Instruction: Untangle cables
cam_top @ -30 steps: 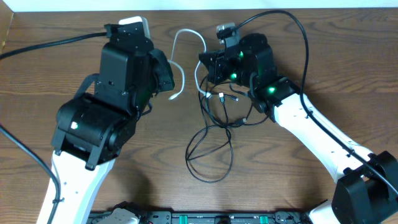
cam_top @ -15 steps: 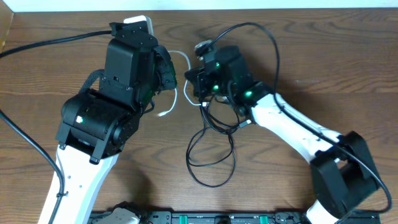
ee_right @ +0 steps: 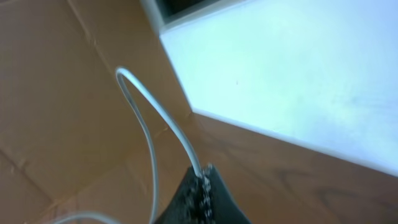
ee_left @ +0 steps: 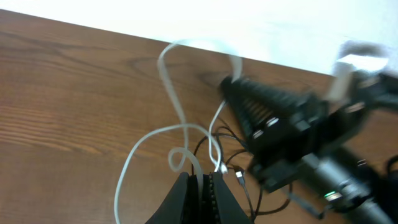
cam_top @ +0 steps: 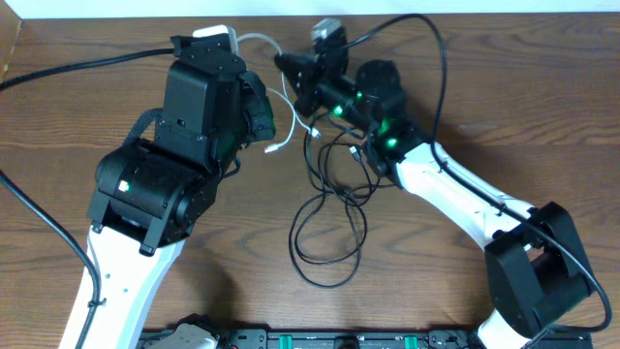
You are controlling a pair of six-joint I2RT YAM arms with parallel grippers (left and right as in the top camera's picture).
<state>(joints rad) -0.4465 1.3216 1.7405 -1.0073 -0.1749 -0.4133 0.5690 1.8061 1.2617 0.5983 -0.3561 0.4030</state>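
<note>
Both jaws are pinched fully closed on the white cable (ee_left: 173, 93), left gripper (ee_left: 200, 186) and right gripper (ee_right: 203, 183) holding it above the table (cam_top: 484, 116). The black cables (cam_top: 294, 240) lie looped below. The step looks like separating the white strand; next, the grips likely need to draw apart gently.

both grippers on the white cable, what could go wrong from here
The left gripper and right gripper are both shut on the thin white cable; pulling apart could strain it or make it slip.
Its loops cross near the left gripper and might cinch into a knot.
The looped thin black cables by its loose end may get dragged along.
</note>
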